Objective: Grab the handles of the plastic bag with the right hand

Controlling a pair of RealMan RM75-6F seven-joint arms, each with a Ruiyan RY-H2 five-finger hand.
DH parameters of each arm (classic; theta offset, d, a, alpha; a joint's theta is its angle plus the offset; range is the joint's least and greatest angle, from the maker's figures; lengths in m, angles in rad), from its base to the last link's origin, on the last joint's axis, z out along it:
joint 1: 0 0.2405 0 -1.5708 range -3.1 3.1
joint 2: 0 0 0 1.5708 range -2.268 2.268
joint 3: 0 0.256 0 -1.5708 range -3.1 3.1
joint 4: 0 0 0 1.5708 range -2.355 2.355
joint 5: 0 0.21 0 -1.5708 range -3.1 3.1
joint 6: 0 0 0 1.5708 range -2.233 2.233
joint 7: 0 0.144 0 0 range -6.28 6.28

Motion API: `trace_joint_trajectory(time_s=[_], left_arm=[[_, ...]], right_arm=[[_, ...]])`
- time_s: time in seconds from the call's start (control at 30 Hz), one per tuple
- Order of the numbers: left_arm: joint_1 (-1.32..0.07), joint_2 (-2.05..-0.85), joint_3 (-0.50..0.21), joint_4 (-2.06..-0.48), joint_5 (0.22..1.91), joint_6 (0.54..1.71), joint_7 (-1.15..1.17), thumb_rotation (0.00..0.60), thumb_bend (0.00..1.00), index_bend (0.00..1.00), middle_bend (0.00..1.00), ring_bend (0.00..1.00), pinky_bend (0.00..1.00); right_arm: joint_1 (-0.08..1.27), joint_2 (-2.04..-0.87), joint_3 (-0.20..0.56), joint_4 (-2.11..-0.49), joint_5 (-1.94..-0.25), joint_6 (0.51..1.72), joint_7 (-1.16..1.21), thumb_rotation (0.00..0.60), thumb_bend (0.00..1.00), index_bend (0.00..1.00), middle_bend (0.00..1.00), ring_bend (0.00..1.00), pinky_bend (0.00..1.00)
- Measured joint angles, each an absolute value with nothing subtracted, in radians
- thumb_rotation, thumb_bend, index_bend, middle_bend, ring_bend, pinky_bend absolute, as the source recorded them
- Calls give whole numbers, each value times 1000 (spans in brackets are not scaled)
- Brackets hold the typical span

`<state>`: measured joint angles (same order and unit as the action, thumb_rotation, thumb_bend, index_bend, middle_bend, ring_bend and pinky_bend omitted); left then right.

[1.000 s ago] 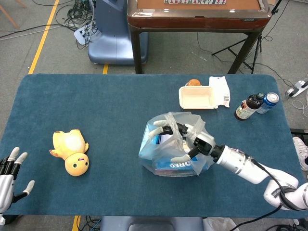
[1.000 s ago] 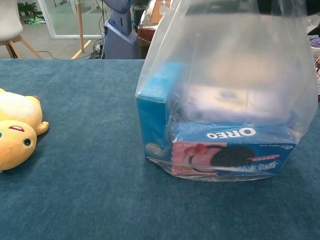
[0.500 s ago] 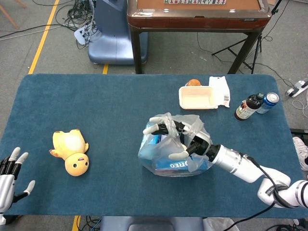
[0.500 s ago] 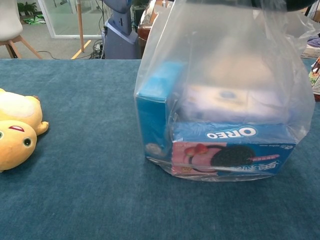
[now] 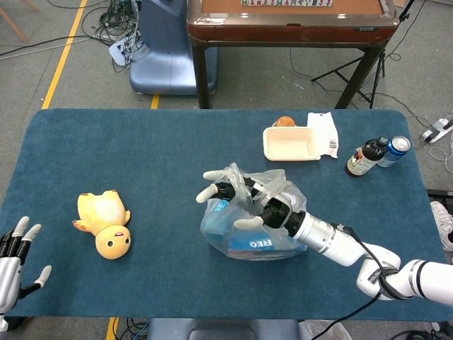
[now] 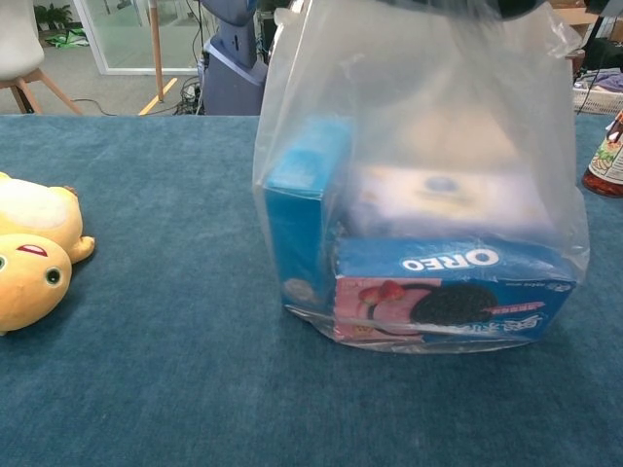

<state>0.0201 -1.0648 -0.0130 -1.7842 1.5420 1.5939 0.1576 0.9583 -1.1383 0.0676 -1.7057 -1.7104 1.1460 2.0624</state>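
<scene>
Blue-cloth table (image 5: 141, 156) fills both views. Plastic bag (image 6: 419, 195) sits right of centre, Oreo box (image 6: 453, 297) inside. Right hand (image 5: 237, 202) is over the bag top among the handles, fingers spread; grip unclear. Left hand (image 5: 14, 258) spread, holding nothing, at the near-left edge. Yellow plush (image 5: 105, 223) lies left.

The right hand (image 5: 244, 202) has advanced leftward across the top of the plastic bag (image 5: 251, 227), with its arm extended further over the table. The bag's upper film has been drawn left with it, exposing a bottle (image 6: 605, 156) at the chest view's right edge.
</scene>
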Motion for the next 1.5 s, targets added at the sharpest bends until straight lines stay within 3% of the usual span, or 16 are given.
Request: trace_joint_trajectory(time_s=[0.3, 0.57, 0.87, 1.0, 1.33, 1.5], left_arm=[[21, -1059, -11, -1790, 1552, 1596, 158, 600, 266, 130, 0, 69, 92], [17, -1061, -11, -1786, 1551, 1588, 158, 600, 266, 143, 0, 69, 92], [21, -1060, -7, -1788, 1555, 1592, 162, 600, 266, 147, 0, 70, 92], [22, -1061, -6, -1789, 1558, 1594, 163, 600, 266, 149, 0, 70, 92], [20, -1064, -5, -1791, 1561, 1588, 172, 600, 266, 154, 0, 70, 92], [18, -1067, -5, -1794, 1560, 1585, 181, 600, 267, 154, 0, 70, 92]], right_arm=[[974, -1138, 51, -1646, -1753, 1210, 2395, 563, 0, 348, 425, 254, 188], [945, -1124, 52, -1600, -1723, 1285, 2435, 562, 0, 424, 479, 310, 259], [940, -1123, 64, -1592, -1698, 1289, 2529, 561, 10, 522, 566, 451, 504], [939, -1100, 83, -1619, -1648, 1263, 2534, 578, 82, 588, 636, 536, 578], [936, -1015, 174, -1749, -1431, 1118, 2402, 600, 469, 766, 789, 771, 810], [926, -980, 254, -1819, -1363, 1059, 2320, 600, 521, 803, 822, 818, 852]])
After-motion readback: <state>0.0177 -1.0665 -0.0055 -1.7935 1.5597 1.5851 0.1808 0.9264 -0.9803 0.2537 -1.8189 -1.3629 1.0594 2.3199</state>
